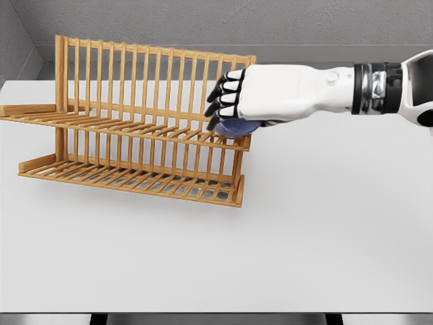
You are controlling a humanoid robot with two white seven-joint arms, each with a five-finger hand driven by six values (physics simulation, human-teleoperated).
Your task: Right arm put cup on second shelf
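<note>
Blue cup (237, 128) sits under the right hand (252, 98), fingers curled round it, at the upper shelf (135, 125) of the wooden rack (145, 122), right end. Looks nearly done imo; left: let go, pull arm back.

A white tabletop (284, 250) fills most of the view. Behind it rises a grey wall (203, 20), with a paler grey strip along its base.
</note>
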